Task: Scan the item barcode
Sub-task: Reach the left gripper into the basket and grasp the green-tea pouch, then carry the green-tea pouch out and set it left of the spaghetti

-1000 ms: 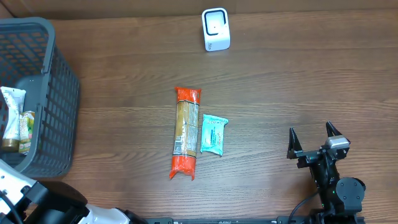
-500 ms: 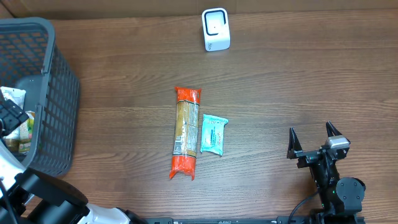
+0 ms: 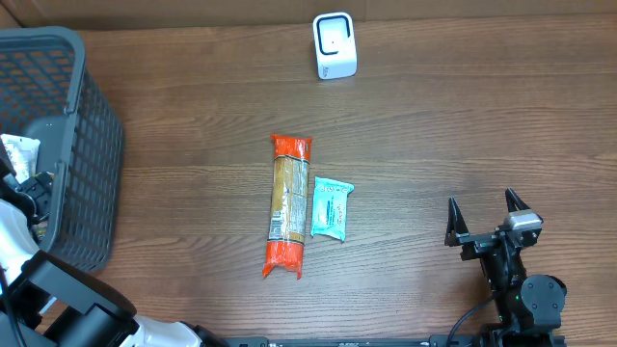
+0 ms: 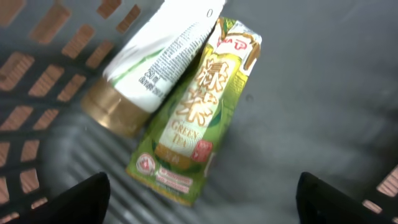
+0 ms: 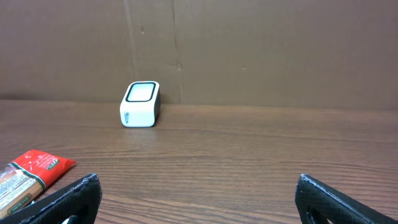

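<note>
In the left wrist view a green tea carton (image 4: 198, 118) lies flat on the floor of the grey basket (image 3: 92, 145). A white tube with a gold cap (image 4: 149, 62) rests against the carton. My left gripper (image 4: 202, 202) hovers over the carton's lower end, open, with the carton just ahead of its fingertips. From overhead, the left gripper (image 3: 29, 193) is inside the basket. The white scanner (image 3: 335, 45) stands at the table's back. My right gripper (image 3: 482, 204) rests open at the front right, holding nothing, and faces the scanner (image 5: 140, 104).
A long orange-ended packet (image 3: 288, 205) and a small teal packet (image 3: 332, 207) lie side by side mid-table. The basket's walls stand around my left gripper. A brown cardboard wall (image 5: 249, 43) stands behind the scanner.
My left arm has come in over the basket and gone down into it towards the carton and tube, its jaws narrowing slightly. The right arm has not moved.
</note>
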